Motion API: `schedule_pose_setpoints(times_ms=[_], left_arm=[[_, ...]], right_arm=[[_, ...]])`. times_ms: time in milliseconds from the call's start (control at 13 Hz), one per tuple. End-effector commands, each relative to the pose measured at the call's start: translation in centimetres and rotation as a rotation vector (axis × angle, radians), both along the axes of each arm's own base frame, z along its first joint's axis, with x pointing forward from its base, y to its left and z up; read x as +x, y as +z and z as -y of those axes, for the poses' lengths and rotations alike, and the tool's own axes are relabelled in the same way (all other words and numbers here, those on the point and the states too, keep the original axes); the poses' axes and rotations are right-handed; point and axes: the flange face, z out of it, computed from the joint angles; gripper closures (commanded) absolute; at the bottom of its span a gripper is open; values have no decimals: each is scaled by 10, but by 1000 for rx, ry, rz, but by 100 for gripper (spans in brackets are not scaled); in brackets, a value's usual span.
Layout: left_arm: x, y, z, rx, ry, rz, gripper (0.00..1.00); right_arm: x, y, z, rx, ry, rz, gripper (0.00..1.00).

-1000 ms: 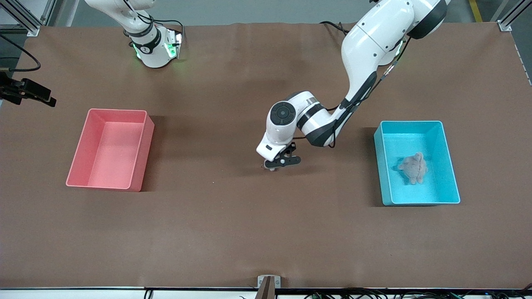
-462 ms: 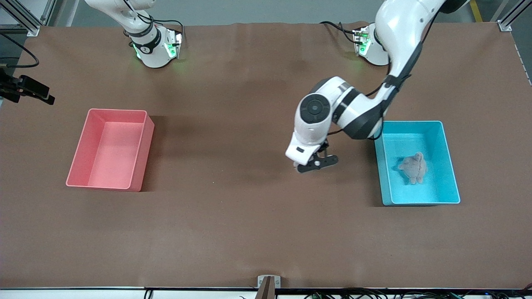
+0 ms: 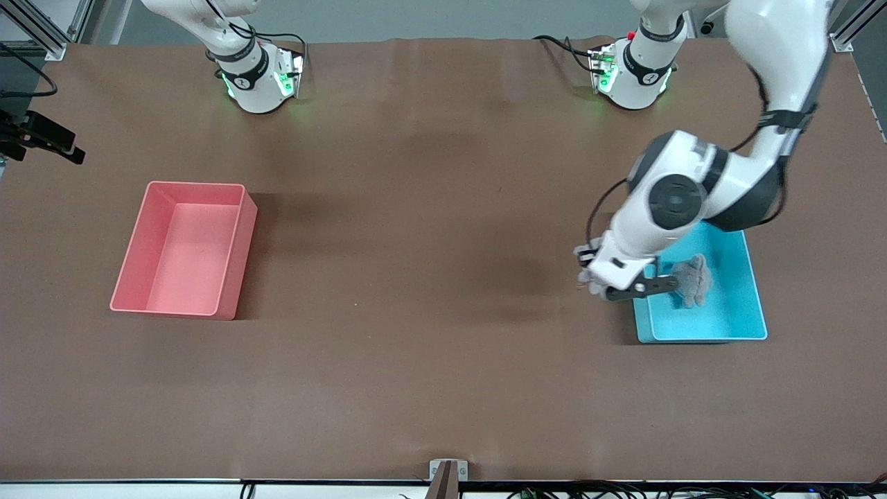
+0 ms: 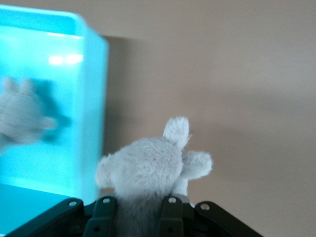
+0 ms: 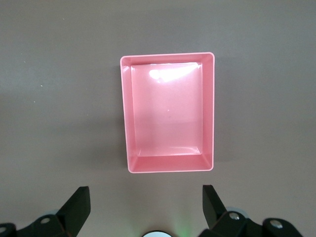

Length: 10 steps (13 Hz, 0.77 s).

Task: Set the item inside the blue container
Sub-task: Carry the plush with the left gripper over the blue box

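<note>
Left gripper (image 3: 627, 285) is clamping a small grey plush toy (image 4: 148, 173) between its fingers, hanging just outside the blue container's (image 3: 755, 305) wall on the side toward the right arm's end of the table. From the front, the toy is showing only as a pale tuft (image 3: 587, 277) at the wrist's edge, over bare brown table (image 3: 416, 346) just beside the bin. A second grey plush (image 3: 689, 281) is already lying inside the bin, about mid-floor.

Right gripper (image 5: 143, 210) is waiting high over the pink bin (image 3: 183, 249), fingers spread wide, holding nothing.

Risks, as I judge them:
- Letting go now: the toy is still outside the rim, so it would be dropping onto the table beside the bin.
- Carried low, it could be brushing the wall and nudging the light bin.
- The grip appears to be on the toy's lower body only; soft fur may be slipping.
- Dropping onto the plush already inside could send it bouncing, though the walls look deep enough.

What the views are each giving:
- Left wrist view is showing the grasp plainly, ears up, with the cyan wall (image 4: 94, 108) beside the toy; the front view is hiding most of this under the forearm.
- Front view is giving the layout of both bins, well apart.
- Right wrist view is looking straight down into the pink bin (image 5: 168, 113), empty.
</note>
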Motion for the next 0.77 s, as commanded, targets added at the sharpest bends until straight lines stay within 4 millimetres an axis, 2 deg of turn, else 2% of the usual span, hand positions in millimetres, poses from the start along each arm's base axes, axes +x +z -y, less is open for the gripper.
schedule_pose_setpoints(times_ms=[0, 154, 308, 538, 692], left_arm=[[-8, 4, -70, -10, -67, -22, 94], [-4, -7, -104, -31, -99, -38, 94], [-1, -31, -132, -55, -77, -41, 94], [0, -56, -150, -92, -85, -36, 93], [6, -70, -151, -95, -107, -10, 91]], right_arm=[[-7, -1, 0, 0, 3, -2, 0], [-6, -2, -1, 0, 10, -3, 0], [-6, -2, 0, -3, 11, -4, 0], [-6, -2, 1, -22, 53, -4, 0], [-6, -2, 0, -22, 55, -4, 0]])
